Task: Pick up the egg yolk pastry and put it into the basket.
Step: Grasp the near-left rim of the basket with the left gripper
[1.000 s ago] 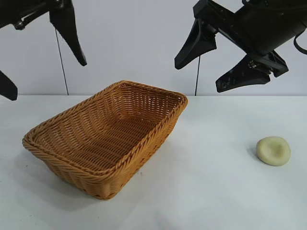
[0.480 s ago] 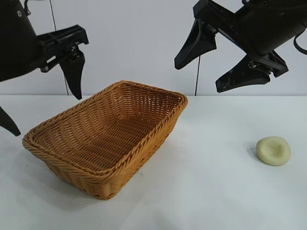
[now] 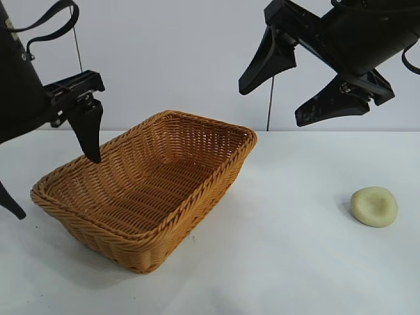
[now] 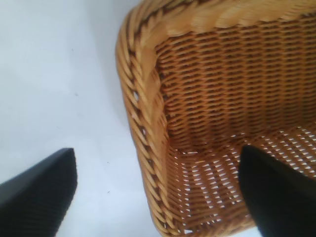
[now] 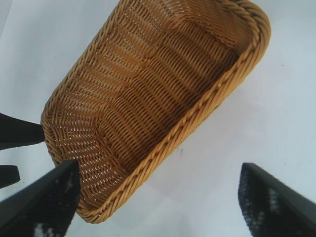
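The left gripper point(image 3: 51, 185), black with long tapered fingers, hangs with its jaws spread wide and nothing between them, straddling the near-left corner of the basket. One finger point(image 3: 88, 131) points down over the basket's left rim; the other point(image 3: 11, 202) sits lower, outside the basket over the tabletop near its left edge. From the left wrist camera the same straddle shows: one dark fingertip point(image 4: 276, 197) lies over the woven floor inside the basket, the other point(image 4: 37, 197) over bare white surface, with the braided rim running between them.

The large rectangular woven wicker basket point(image 3: 216, 177), golden-brown with sloping sides and a braided rim, stands on the left half of the white tabletop point(image 3: 295, 262), turned at an angle so that one corner faces the front edge. Its inside holds nothing.

The right gripper point(image 3: 285, 92), also black, hovers high above the back of the tabletop, right of the basket, its jaws likewise released and far apart, gripping nothing. Its wrist camera looks down past both fingertips point(image 5: 39, 202) onto most of the basket point(image 5: 237, 69).

The egg yolk pastry point(image 3: 374, 206), a small pale yellowish-cream rounded lump, smooth and matte with a shallow dent on top, lies on the tabletop close to its right edge, well apart from the basket and from both grippers.

I can read no brand, label or writing on the basket, the pastry, the arms or the table.
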Available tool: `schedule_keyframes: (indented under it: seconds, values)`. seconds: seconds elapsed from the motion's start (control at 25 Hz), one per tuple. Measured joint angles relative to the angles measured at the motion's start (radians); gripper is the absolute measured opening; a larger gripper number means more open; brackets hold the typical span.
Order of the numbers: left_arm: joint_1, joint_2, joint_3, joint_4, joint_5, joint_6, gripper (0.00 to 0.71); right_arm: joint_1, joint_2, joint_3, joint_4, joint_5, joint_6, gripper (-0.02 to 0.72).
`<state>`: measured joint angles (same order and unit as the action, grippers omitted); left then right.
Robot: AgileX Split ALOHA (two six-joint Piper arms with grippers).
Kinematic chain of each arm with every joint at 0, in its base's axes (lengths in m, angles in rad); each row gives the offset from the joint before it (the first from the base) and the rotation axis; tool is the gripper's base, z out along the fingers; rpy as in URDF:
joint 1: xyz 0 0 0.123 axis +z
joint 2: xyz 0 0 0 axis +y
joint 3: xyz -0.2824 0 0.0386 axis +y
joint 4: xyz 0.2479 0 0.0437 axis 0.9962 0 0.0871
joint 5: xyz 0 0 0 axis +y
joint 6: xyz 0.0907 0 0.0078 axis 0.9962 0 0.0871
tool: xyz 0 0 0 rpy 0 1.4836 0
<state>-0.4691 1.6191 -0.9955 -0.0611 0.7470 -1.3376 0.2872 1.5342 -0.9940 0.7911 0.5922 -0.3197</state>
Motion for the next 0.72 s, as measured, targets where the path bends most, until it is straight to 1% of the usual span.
schedule_keyframes:
  seconds: [0.16, 0.56, 0.72]
  values:
    - [0.000, 0.013, 0.068, -0.001, -0.107, -0.023, 0.639, 0.000, 0.000, 0.000, 0.000, 0.000, 0.000, 0.624]
    - [0.000, 0.152, 0.073, -0.036, -0.253, -0.023, 0.639, 0.000, 0.000, 0.000, 0.000, 0.000, 0.000, 0.624]
    - [0.001, 0.206, 0.074, -0.044, -0.276, -0.023, 0.639, 0.000, 0.000, 0.000, 0.000, 0.000, 0.000, 0.624]
